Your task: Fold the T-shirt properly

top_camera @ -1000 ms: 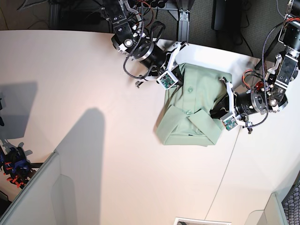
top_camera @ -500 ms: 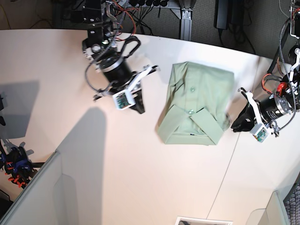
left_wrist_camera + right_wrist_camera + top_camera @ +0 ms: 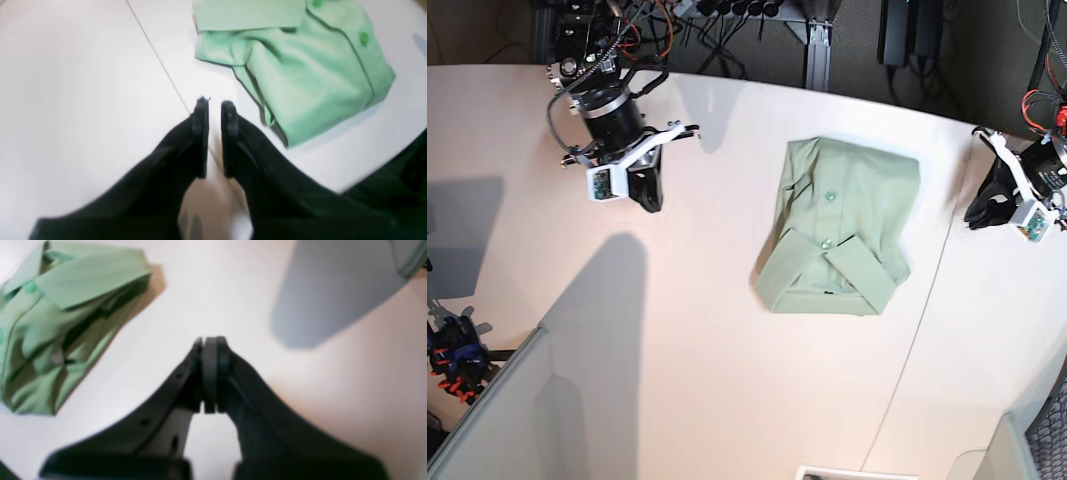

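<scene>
The shirt (image 3: 842,225) is pale sage green and lies folded into a compact rectangle mid-table, collar and buttons facing up. It also shows in the left wrist view (image 3: 310,76) and the right wrist view (image 3: 50,323). My left gripper (image 3: 980,215) hangs near the table's right edge, well clear of the shirt. Its fingers (image 3: 200,133) stand nearly together with a thin slit and hold nothing. My right gripper (image 3: 649,200) is far to the shirt's left. In the right wrist view the right gripper (image 3: 210,340) is shut with pads touching, empty.
A thin seam (image 3: 927,310) runs across the white table just right of the shirt. A grey panel (image 3: 497,420) stands at the lower left, with orange-tipped clutter (image 3: 452,350) beside it. Cables and stands (image 3: 817,40) line the back edge.
Both grippers let go of the shirt and pulled away from it, the right arm to the far left, the left arm to the right edge. The shirt stays folded.
</scene>
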`<state>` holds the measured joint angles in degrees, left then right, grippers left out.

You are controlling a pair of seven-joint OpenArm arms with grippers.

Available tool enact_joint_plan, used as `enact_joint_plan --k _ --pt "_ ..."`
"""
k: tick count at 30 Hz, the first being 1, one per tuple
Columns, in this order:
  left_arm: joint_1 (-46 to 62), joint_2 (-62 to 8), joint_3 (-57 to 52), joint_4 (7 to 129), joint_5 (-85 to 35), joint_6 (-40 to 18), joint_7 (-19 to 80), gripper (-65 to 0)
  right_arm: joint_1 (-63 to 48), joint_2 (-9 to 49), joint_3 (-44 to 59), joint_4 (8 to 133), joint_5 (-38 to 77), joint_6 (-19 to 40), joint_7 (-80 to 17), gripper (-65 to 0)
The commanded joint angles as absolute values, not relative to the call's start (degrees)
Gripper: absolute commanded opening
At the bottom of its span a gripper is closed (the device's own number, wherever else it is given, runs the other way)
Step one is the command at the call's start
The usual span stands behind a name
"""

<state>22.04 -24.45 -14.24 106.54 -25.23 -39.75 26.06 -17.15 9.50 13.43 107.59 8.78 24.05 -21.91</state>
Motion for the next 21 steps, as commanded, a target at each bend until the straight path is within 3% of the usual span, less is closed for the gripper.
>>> enact_joint_plan --k 1,21 --pt "23.24 -25.08 -15.49 108.38 -26.39 -40.00 24.77 -58.4 -18.20 9.82 14.22 109.34 9.76 23.99 -20.82 -65.0" --pt "57.23 -25.08 -19.94 114.32 -33.21 -40.00 32.32 -58.4 -46.22 12.25 14.96 116.16 21.41 24.05 -26.20 -65.0"
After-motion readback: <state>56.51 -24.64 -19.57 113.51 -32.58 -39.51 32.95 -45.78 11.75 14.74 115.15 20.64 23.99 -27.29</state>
